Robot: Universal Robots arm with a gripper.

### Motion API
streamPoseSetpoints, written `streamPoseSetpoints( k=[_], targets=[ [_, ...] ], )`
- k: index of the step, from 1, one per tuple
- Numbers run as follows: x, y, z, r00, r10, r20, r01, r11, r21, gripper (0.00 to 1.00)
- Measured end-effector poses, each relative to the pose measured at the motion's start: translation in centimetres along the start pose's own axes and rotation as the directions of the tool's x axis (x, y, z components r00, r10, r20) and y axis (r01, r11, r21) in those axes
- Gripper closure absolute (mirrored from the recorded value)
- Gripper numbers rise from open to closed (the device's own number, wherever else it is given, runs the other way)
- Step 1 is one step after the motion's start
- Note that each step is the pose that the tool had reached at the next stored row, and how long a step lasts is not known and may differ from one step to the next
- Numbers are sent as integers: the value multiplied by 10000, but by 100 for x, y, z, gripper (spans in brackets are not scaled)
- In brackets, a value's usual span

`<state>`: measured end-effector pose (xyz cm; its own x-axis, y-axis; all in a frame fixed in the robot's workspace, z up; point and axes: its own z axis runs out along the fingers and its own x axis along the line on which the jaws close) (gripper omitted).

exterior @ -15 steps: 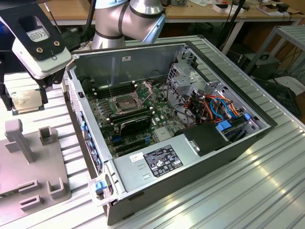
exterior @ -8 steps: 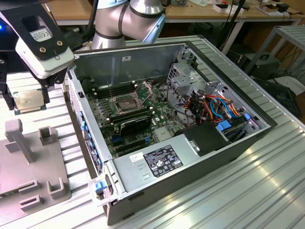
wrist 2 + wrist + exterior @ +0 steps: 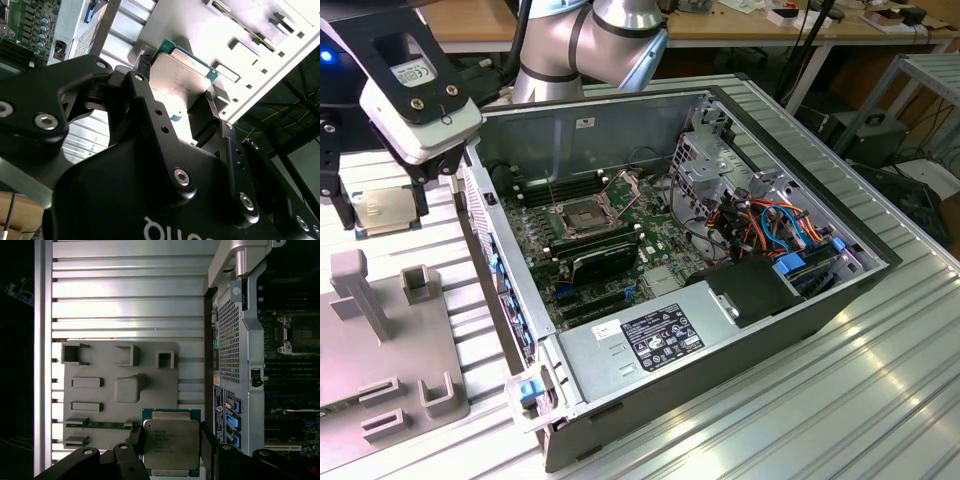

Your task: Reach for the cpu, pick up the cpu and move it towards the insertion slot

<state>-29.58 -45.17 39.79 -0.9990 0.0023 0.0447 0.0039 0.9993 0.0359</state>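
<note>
The hand (image 3: 170,450) pinches the cpu (image 3: 171,442) by two opposite edges, lifted above the grey fixture plate (image 3: 100,385) on the bench (image 3: 880,400). The insertion slot (image 3: 582,215) sits inside the open computer case (image 3: 720,330) beside them, its frame raised.

ribbed alu tabletop (image 3: 880,400), wooden benches (image 3: 740,30) behind w/ cables
</note>
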Motion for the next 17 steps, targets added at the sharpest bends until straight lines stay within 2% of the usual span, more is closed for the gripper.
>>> streamPoseSetpoints(
  k=[17],
  targets=[
    [-83, 0, -3, 10000, -1, 0, 1, 10000, 0, 45]
  ],
)
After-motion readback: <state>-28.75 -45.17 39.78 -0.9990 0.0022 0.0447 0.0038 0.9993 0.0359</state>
